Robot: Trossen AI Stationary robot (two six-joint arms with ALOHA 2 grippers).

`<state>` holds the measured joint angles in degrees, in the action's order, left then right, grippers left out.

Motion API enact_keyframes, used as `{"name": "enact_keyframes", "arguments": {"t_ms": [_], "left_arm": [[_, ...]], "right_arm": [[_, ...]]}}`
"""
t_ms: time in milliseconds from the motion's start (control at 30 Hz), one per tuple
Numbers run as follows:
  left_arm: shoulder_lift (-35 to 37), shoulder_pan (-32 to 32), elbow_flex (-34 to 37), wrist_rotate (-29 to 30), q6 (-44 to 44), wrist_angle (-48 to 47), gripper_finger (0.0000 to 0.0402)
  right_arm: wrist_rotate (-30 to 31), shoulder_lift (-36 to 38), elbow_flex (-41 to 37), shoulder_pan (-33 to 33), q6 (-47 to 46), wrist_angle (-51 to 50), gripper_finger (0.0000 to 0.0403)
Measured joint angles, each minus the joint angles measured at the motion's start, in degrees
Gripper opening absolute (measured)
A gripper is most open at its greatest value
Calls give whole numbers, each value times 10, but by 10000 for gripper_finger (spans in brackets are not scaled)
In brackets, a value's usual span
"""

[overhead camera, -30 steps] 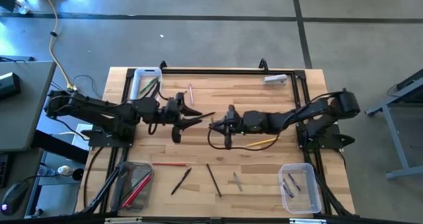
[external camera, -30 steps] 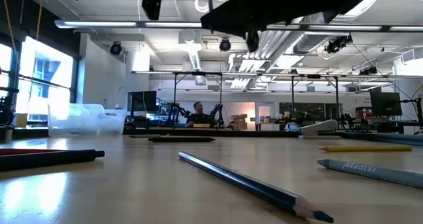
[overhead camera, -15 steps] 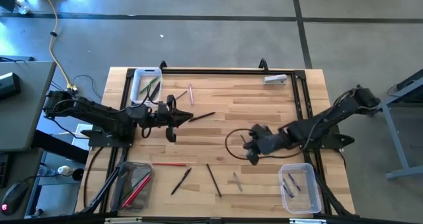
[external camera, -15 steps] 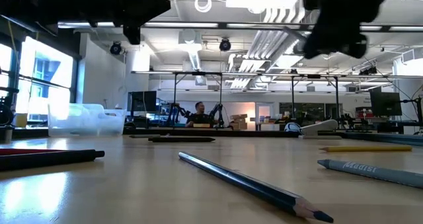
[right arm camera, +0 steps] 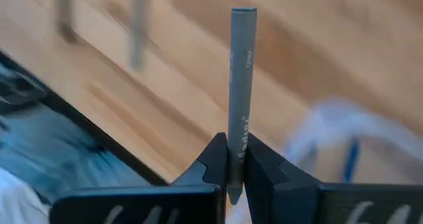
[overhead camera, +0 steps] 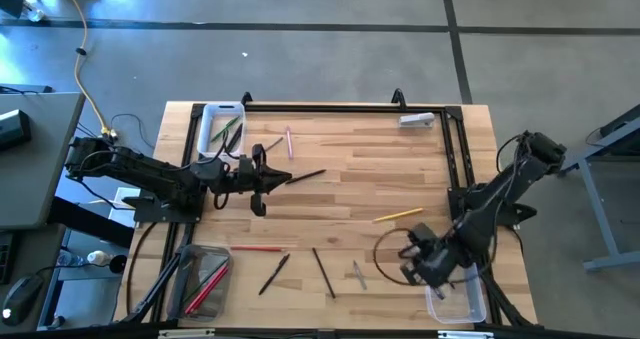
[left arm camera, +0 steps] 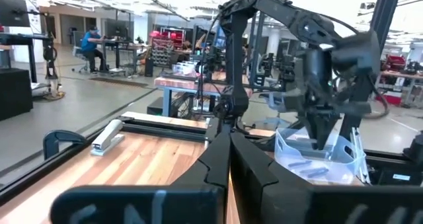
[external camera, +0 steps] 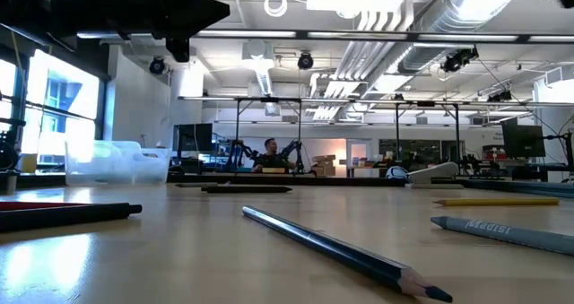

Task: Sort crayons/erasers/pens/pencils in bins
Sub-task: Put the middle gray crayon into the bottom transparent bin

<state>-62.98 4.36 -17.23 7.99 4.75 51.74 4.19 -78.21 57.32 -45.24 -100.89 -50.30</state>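
Counter (overhead camera: 340, 194): light wood planks, black frame rail round the edges. Both arms black.
Right end effector (right arm camera: 236, 173) black, clamped on a grey crayon (right arm camera: 238, 85) with light lettering.
Left end effector (left arm camera: 229, 159) black.
Yellow pencil (overhead camera: 397, 216) right of centre.
Near edge: red pencil (overhead camera: 256, 248), two black sticks (overhead camera: 274, 273) (overhead camera: 322, 272), small grey one (overhead camera: 358, 273).
Far-left corner bin (overhead camera: 221, 126): white rim, green sticks inside; pink stick (overhead camera: 289, 143) beside it.
Near-left bin (overhead camera: 203, 279): grey tint, red sticks.
Near-right bin (overhead camera: 466, 297): clear, dark sticks.
Low view: dark blue pencil (external camera: 339, 250), grey crayon (external camera: 502, 233).
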Motion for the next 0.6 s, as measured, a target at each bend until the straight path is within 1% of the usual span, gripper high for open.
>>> {"name": "enact_keyframes", "arguments": {"t_ms": [133, 233, 333, 433, 500, 600], "left_arm": [[0, 0, 0, 0, 0, -2, 0], [0, 0, 0, 0, -4, -8, 0], [0, 0, 0, 0, -5, -12, 0], [0, 0, 0, 0, -5, -14, 0], [0, 0, 0, 0, -5, -14, 0], [0, 0, 0, 0, -5, -14, 1]], "right_arm": [[-68, -34, 0, -56, -81, -14, 13], [-91, -44, 0, -94, -133, -10, 13], [-90, -44, 0, -128, -178, -6, 13], [-86, -47, 0, -155, -206, -27, 12], [-75, -56, 0, -166, -212, -46, 10], [-75, -75, 0, -172, -200, -55, 8]]}}
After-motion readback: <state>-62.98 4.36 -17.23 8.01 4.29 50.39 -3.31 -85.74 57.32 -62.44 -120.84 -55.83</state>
